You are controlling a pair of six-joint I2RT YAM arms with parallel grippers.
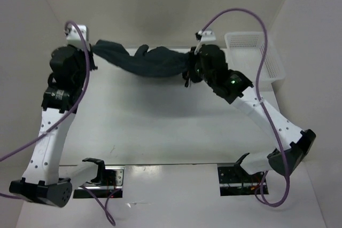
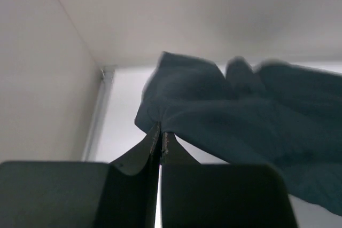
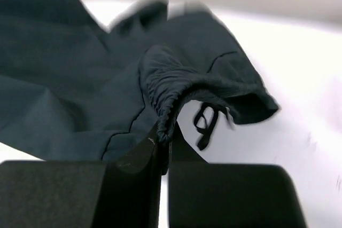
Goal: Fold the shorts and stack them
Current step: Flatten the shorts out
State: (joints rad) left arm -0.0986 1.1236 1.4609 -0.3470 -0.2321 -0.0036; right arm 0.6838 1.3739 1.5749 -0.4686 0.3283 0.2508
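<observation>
The dark navy shorts (image 1: 144, 61) hang stretched between my two grippers above the back of the table. My left gripper (image 1: 94, 52) is shut on the left end of the cloth; in the left wrist view (image 2: 161, 130) the jaws pinch a hem of the shorts (image 2: 256, 116). My right gripper (image 1: 191, 68) is shut on the right end; in the right wrist view (image 3: 164, 134) the jaws pinch the gathered waistband (image 3: 171, 97), and a black drawstring (image 3: 206, 124) dangles beside it.
A white mesh basket (image 1: 256, 54) stands at the back right, just right of my right arm. The white table (image 1: 160, 126) lies under the hanging cloth. Pale walls close in at the back and on both sides.
</observation>
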